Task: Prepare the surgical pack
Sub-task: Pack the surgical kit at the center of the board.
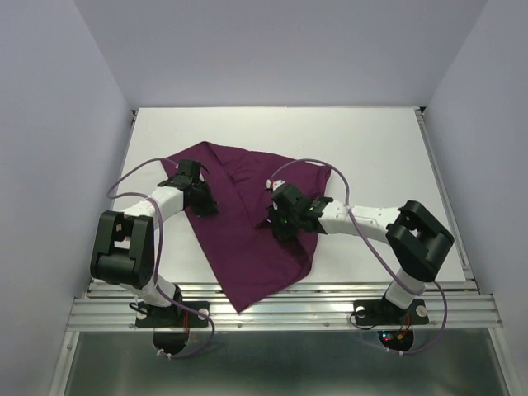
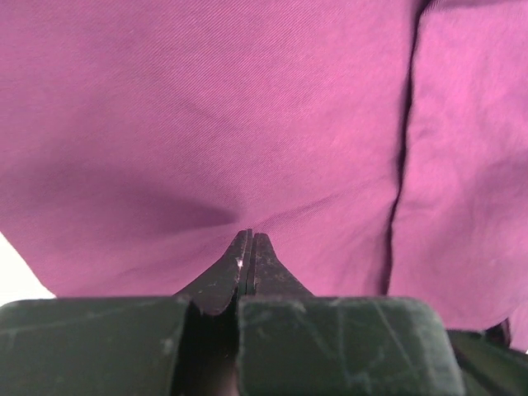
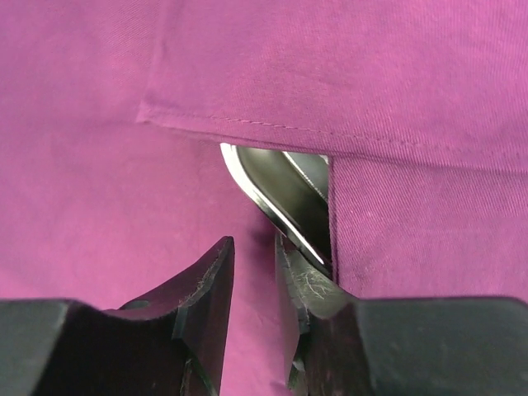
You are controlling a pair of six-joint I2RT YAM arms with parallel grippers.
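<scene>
The deep-purple cloth wrap [image 1: 247, 223] lies spread on the white table, folded over in the middle. My left gripper [image 1: 198, 195] rests on the cloth's left part; in the left wrist view it [image 2: 250, 237] is shut, with cloth creases running to its tips. My right gripper [image 1: 279, 219] sits over the cloth's middle; in the right wrist view it [image 3: 253, 245] is open by a narrow gap. A corner of the steel tray [image 3: 285, 188] shows between two cloth flaps, just beyond my right finger. The instruments and gauze are hidden.
The white table [image 1: 371, 148] is walled by pale panels on three sides. A metal rail [image 1: 280, 309] runs along the near edge by the arm bases. Purple cables loop from both arms.
</scene>
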